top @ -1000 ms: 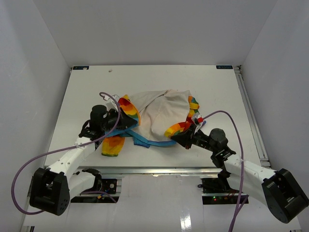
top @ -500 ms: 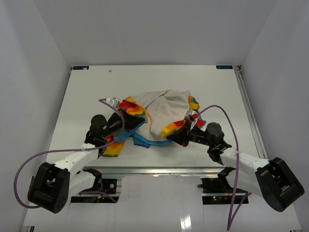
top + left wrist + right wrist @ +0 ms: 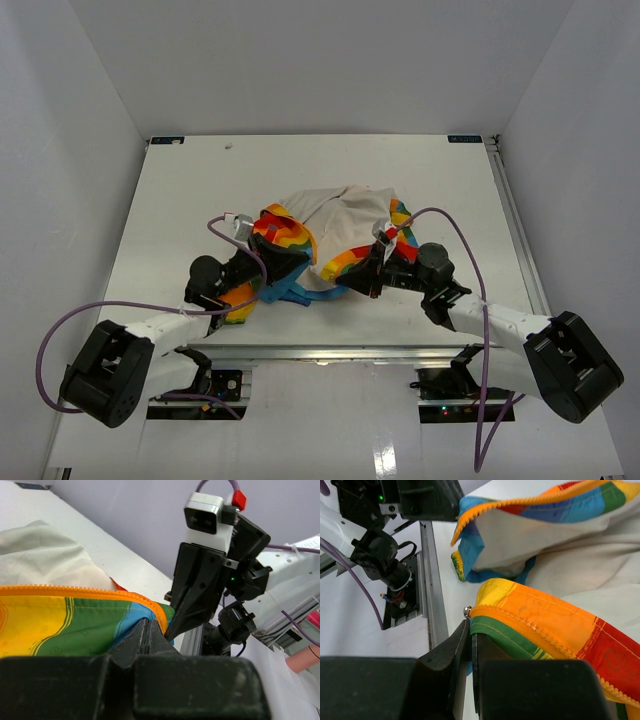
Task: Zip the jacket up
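The jacket (image 3: pixel 335 225) lies open mid-table, cream lining up, rainbow edges and blue trim at the near side. My left gripper (image 3: pixel 300 262) is shut on the jacket's left front edge; in the left wrist view the orange zipper tape (image 3: pixel 90 592) runs along green and blue fabric into the closed gripper (image 3: pixel 147 626). My right gripper (image 3: pixel 352 280) is shut on the right front edge; the right wrist view shows orange zipper teeth (image 3: pixel 520 620) and a small metal zipper end (image 3: pixel 467 611) at the gripper's tip (image 3: pixel 470 625). The two grippers face each other, close together.
The table's near metal rail (image 3: pixel 320 352) runs just below both grippers. Purple cables (image 3: pixel 440 215) arch above each arm. White walls enclose the table on three sides.
Both grippers have moved inward toward each other, pulling the two front edges of the jacket closer together. The left edge has lifted and folded over toward the centre.
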Controlling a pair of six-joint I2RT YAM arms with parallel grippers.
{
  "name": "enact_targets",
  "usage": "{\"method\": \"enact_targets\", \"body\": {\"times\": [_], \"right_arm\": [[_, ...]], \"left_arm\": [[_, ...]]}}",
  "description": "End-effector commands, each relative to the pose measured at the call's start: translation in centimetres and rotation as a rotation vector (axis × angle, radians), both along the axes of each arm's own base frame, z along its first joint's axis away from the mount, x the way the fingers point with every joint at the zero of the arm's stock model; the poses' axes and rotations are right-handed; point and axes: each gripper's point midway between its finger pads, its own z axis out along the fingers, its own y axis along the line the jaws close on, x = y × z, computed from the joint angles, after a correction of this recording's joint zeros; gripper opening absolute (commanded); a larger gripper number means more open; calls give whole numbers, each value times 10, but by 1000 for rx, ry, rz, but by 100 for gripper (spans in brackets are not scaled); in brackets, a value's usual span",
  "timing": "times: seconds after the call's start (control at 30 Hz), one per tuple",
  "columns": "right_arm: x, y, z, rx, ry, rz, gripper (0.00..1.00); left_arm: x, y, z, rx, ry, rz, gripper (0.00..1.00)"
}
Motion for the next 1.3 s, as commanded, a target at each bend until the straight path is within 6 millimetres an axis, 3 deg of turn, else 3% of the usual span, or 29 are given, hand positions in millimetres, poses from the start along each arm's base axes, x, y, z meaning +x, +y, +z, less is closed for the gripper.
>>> {"method": "enact_targets", "body": {"times": [0.0, 0.5, 1.27], "right_arm": [[3, 12, 26, 39, -86, 12, 8], [-12, 21, 25, 76, -99, 86, 8], [-29, 23, 42, 160, -93, 184, 8]], "left_arm": [[-16, 0, 20, -49, -129, -18, 0], [-25, -11, 9, -29, -194, -36, 0], [-35, -15, 6, -24, -261, -50, 0]]}}
